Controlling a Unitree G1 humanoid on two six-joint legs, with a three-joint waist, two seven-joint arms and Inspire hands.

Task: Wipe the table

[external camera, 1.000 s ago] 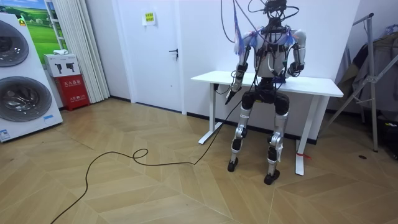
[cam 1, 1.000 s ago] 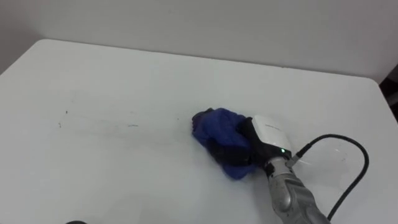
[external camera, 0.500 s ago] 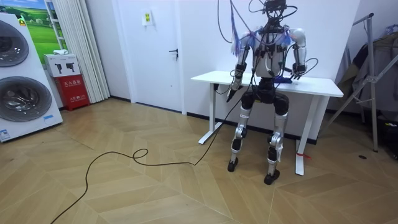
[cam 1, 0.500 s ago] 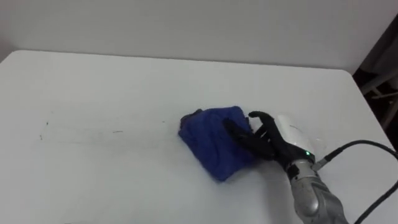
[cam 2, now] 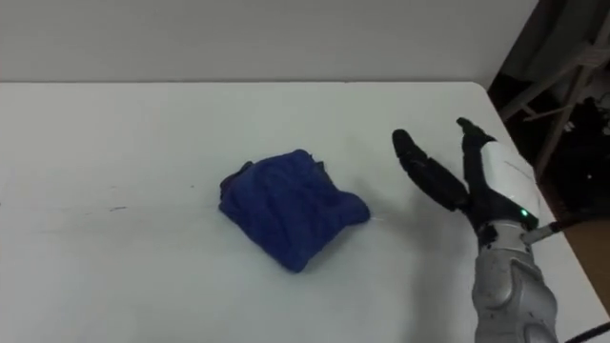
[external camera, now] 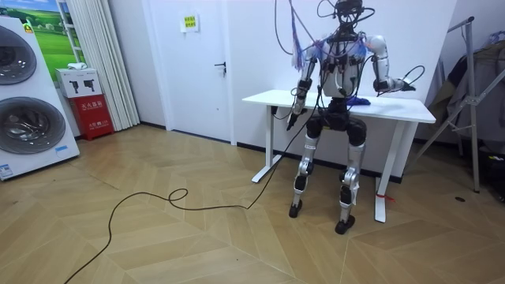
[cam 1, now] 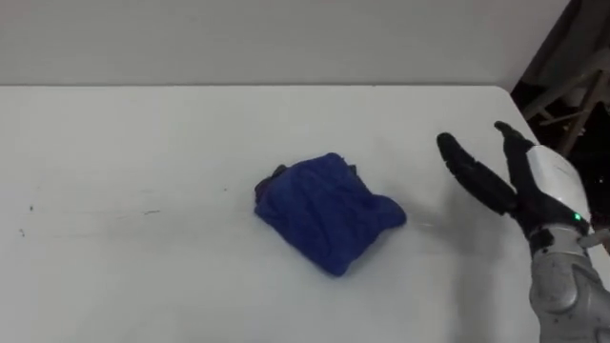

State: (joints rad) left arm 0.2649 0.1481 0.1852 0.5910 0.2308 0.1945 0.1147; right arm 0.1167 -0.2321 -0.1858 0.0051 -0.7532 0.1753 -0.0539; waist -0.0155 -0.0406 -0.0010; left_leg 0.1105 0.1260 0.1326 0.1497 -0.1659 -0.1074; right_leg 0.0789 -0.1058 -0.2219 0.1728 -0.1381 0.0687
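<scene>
While the blue cloth lies crumpled on the white surface, the right robot hand hovers near the cloth's right side, fingers straight and spread, clear of it. Faint dark marks streak the surface left of the cloth. Farther left of the cloth, the left robot hand hangs low; its state cannot be told.

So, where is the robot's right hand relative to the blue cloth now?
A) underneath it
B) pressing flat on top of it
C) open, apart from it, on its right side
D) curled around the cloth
C: the right hand has straight fingers, and a gap of bare table separates it from the blue cloth.
</scene>
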